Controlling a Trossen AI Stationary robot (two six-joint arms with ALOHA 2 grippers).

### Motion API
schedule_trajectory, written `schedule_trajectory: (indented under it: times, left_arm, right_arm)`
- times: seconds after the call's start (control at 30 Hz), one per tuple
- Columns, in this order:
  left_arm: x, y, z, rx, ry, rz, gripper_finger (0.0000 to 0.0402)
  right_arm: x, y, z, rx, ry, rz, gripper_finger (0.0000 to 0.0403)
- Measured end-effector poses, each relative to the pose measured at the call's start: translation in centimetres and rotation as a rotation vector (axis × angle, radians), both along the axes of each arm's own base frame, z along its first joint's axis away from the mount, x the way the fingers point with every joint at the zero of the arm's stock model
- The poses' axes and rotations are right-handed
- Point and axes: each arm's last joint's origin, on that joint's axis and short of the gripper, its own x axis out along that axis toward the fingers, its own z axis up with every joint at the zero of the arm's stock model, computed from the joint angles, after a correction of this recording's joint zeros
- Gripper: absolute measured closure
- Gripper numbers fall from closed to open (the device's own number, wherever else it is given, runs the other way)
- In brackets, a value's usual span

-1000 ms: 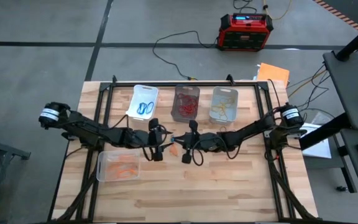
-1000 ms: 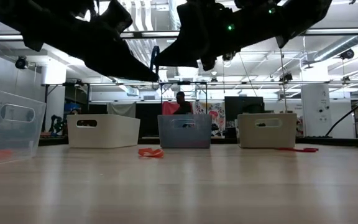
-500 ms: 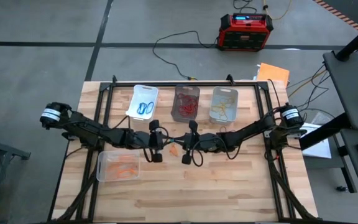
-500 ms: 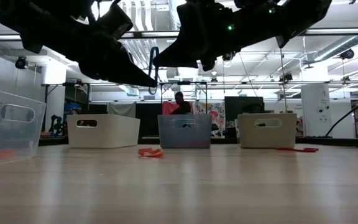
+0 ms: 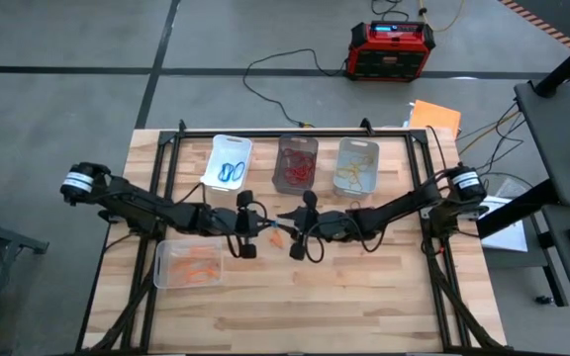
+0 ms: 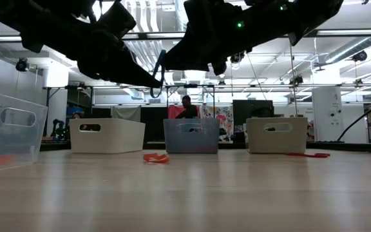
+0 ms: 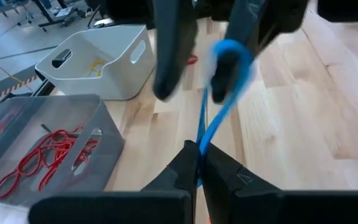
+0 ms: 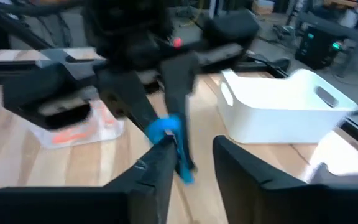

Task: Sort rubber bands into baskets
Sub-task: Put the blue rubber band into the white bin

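Mid-desk, with bare wood all round, the left tool pinches a blue rubber band. The right tool stands parted beside that band, its fingers blurred.

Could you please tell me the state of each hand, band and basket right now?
left hand: shut on the blue rubber band.
right hand: open, beside that band.
blue rubber band: held in the air.
white basket: upright, blue bands inside.
dark basket: upright, red bands inside.
orange rubber band: lying loose.
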Motion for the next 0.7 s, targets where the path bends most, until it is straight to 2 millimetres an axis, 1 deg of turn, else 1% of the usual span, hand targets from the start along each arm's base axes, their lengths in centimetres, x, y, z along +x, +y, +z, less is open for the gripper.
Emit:
schedule_trajectory:
  times: [0.07,0.2,0.33,0.43,0.53,0.63,0.7]
  left_arm:
    - [-0.4,0.1,0.4,0.002,0.013,0.000,0.0401]
    - [-1.6,0.4,1.5,0.000,0.041,0.007,0.0401]
    - [-3.2,1.7,2.5,0.010,0.086,0.083,0.0401]
    - [-4.6,3.4,3.2,0.042,0.129,0.199,0.0401]
    - [-5.9,5.7,3.7,0.042,0.166,0.304,0.0402]
    - [-7.4,8.3,3.9,0.014,0.217,0.408,0.0402]
    - [-8.2,10.1,3.7,-0.036,0.246,0.469,0.0402]
  right_arm:
    - [-0.3,-0.1,0.3,0.004,0.017,-0.038,0.0287]
    - [-0.8,-0.3,1.0,0.026,0.040,-0.055,0.0259]
    - [-1.1,-0.3,1.3,0.027,0.053,-0.056,0.0243]
    - [-1.2,-0.3,1.2,0.026,0.063,-0.056,0.0238]
    - [-1.2,-0.4,1.1,0.024,0.077,-0.060,0.0237]
    - [-1.2,-0.5,0.9,0.031,0.085,-0.064,0.0240]
    - [-1.2,-0.5,0.9,0.036,0.089,-0.067,0.0242]
